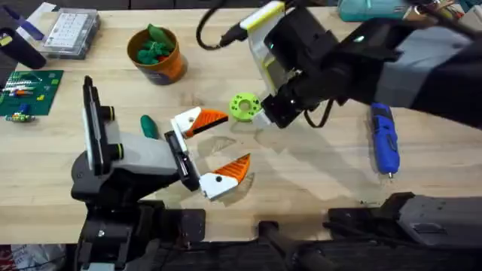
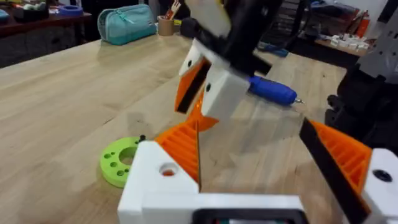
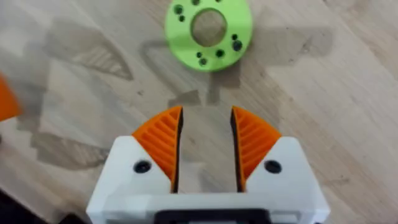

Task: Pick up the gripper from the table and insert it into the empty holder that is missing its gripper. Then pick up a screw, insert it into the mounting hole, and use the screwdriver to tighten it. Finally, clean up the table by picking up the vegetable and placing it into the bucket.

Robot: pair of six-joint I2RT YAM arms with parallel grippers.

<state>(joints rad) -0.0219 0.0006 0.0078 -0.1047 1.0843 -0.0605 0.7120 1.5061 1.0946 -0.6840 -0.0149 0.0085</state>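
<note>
The white-and-grey gripper body stands at the left on a black stand, and it is my left gripper, open wide. The gripper, a white wedge with an orange tip, sits at the far end of the black holder bar. Its mounting hole shows bare. A twin finger sits at the bar's near end. My right gripper hovers low beside the lime-green ring, fingers slightly parted with nothing between them. The blue screwdriver lies at the right. The dark green vegetable lies behind the body. The orange bucket stands at the back.
A clear compartment box and a green circuit board lie at the far left. The lime-green ring has small dark screws in some holes. A black cable loops over the right arm. Bare wood lies between ring and screwdriver.
</note>
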